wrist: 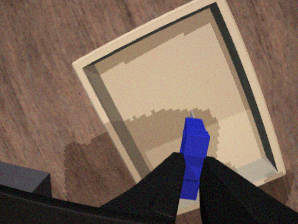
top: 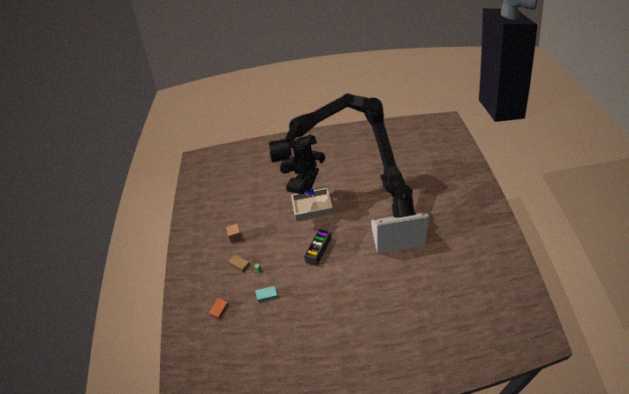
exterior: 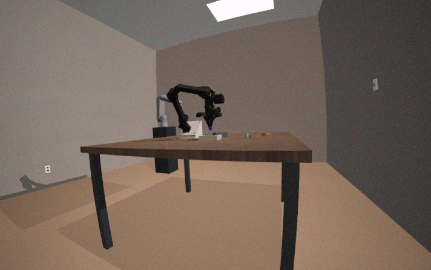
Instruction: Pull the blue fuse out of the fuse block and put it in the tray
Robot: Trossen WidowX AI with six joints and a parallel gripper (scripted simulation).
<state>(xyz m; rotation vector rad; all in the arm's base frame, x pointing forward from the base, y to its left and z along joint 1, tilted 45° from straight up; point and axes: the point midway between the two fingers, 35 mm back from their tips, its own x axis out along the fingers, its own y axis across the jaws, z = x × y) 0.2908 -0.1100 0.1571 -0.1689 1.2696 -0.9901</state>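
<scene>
My gripper [exterior: 210, 127] [wrist: 190, 164] is shut on the blue fuse [top: 309, 192] [exterior: 210, 128] [wrist: 195, 145], which hangs from the fingertips with a thin prong showing at its far end. Gripper and fuse are above the cream tray [top: 313, 215] [exterior: 208, 137] [wrist: 106, 124], with a gap between fuse and tray in the exterior view. The tray is open-topped and no fuse lies on the part of its floor that shows. The dark fuse block [top: 310, 260] [exterior: 220, 134] stands apart from the tray, holding yellow, white, green and purple fuses; its corner shows at the left in the wrist view [wrist: 25, 177].
A grey-white upright panel [top: 401, 235] stands by the arm's base, right of the block. An orange-brown cube [top: 233, 232], a brown block [top: 238, 262], a small green block [top: 257, 268], a turquoise block [top: 266, 293] and an orange-red block [top: 218, 307] lie to the left.
</scene>
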